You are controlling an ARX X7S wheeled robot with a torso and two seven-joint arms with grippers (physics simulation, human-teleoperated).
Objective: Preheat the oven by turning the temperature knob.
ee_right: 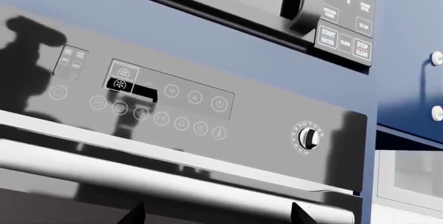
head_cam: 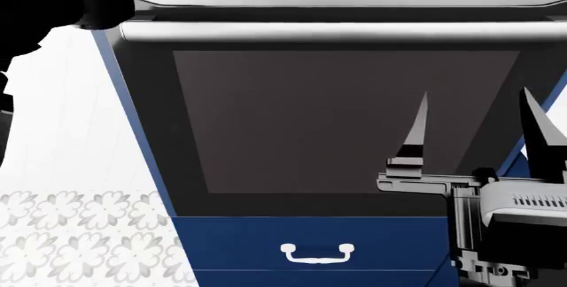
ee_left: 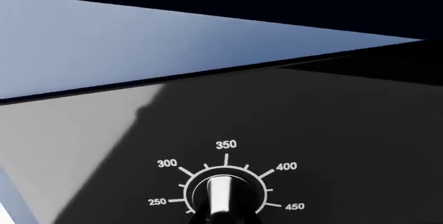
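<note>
Oven (head_cam: 346, 121), black, silver-stemmed temperature knob (ee_left: 223, 198)

Knob dial (ee_left: 225, 195): 250–450; microwave keys (ee_right: 344, 40) seemingly START, STOP/CLEAR

Black built-in oven (head_cam: 346, 121), door shut, silver bar handle (head_cam: 346, 31) across its top; temperature knob (ee_right: 308, 138) at the control panel's (ee_right: 173, 99) left end, dial marked 250–450.

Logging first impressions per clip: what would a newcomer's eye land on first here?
The oven's dark glass door fills the head view, its silver handle across the top. The right gripper stands open before the door's lower right. In the left wrist view, the temperature knob looms close, ringed by marks from 250 to 450.
</note>
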